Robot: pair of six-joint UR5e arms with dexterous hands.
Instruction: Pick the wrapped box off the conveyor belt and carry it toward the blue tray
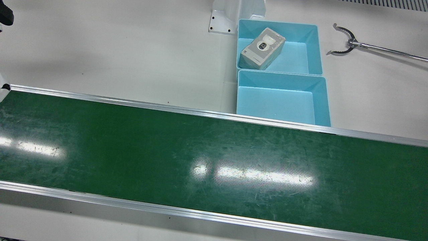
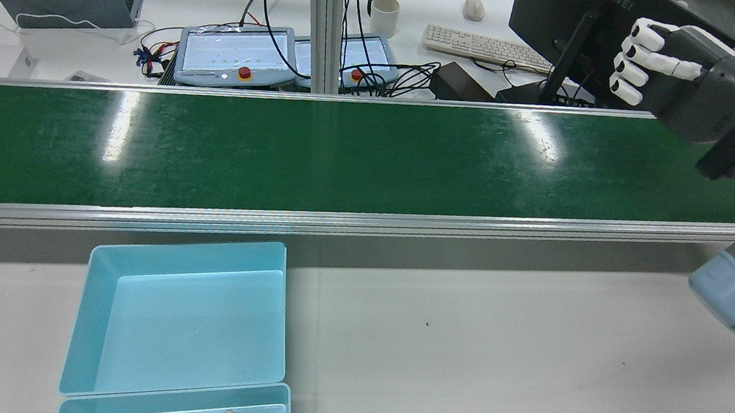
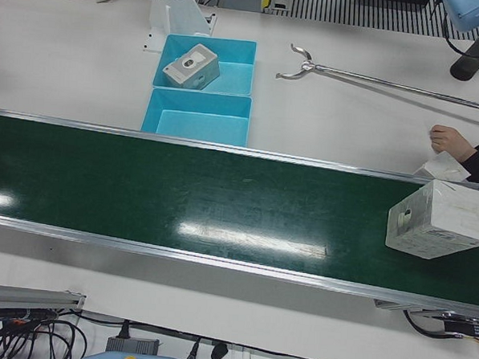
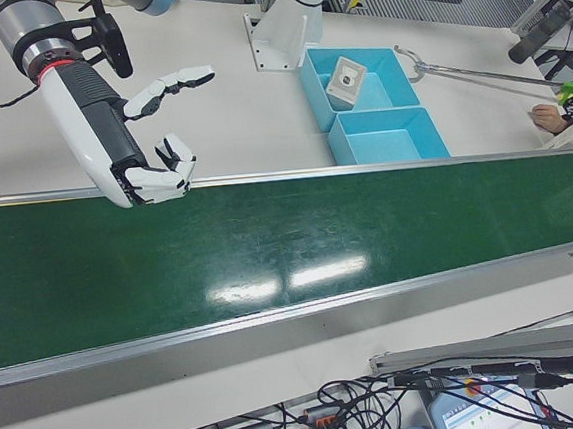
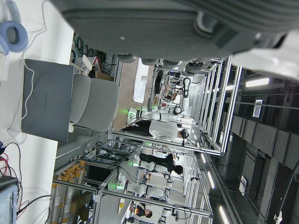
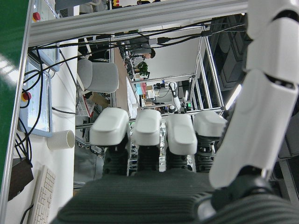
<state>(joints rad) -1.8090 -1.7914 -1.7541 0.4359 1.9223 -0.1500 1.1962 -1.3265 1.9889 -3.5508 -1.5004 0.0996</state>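
Observation:
The wrapped box [image 3: 439, 220], white under clear film, sits on the green conveyor belt [image 3: 182, 193] at its right end in the left-front view. A person's hand is near it. My right hand [image 4: 149, 136] hovers open over the belt's other end, holding nothing; the rear view has my right hand [image 2: 679, 71] high at the right. Of my left hand, the palm [image 5: 177, 23] fills the top of its own view, and the fingertips show below it. Two blue trays stand beside the belt: the near tray [image 1: 274, 103] is bare, the far tray [image 1: 301, 53] holds another box [image 1: 262, 48].
A metal grabber tool [image 1: 344, 42] lies on the white table right of the trays. A person's hand [image 3: 450, 142] rests on the table near the wrapped box's end of the belt. An arm pedestal [image 1: 227, 16] stands behind the trays.

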